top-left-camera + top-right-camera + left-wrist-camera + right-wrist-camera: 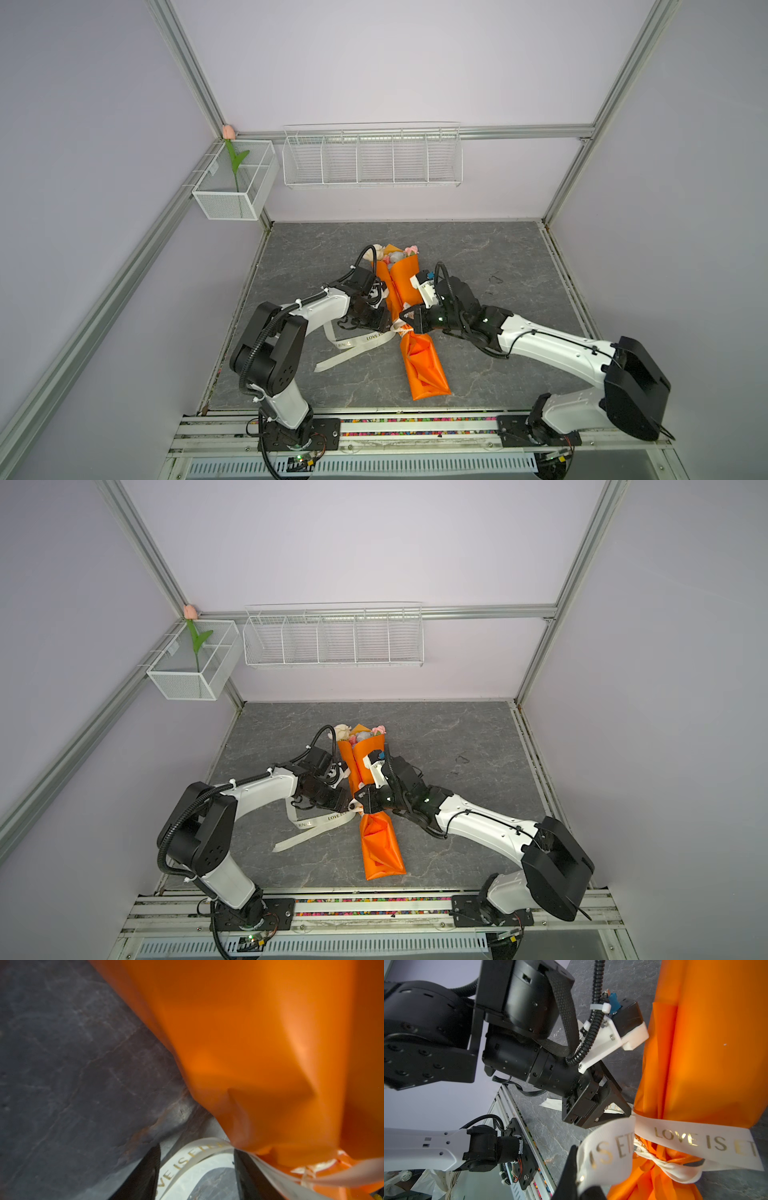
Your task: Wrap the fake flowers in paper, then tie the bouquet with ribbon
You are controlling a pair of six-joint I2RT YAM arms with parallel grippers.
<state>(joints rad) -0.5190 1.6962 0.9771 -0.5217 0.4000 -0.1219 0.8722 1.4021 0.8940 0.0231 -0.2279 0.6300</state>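
The right gripper point(578, 1180) has its jaws closed on the cream ribbon point(695, 1138), with the tips cut off at the frame edge. The left gripper point(196, 1150) has its jaws apart, ribbon running between them. The ribbon circles the bouquet of fake flowers point(401, 286), which lies mid-table point(498, 257), its blooms showing out of the far end of the orange paper.

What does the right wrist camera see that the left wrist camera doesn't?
Only the right wrist view: the whole black left hand seen from outside, with its white arm, and a thin white string tied in a knot. Only the left wrist view: that hand's own two black fingers up close, standing apart. Both: the bouquet's orange wrapping paper, the cream ribbon with gold letters and the grey marbled tabletop.
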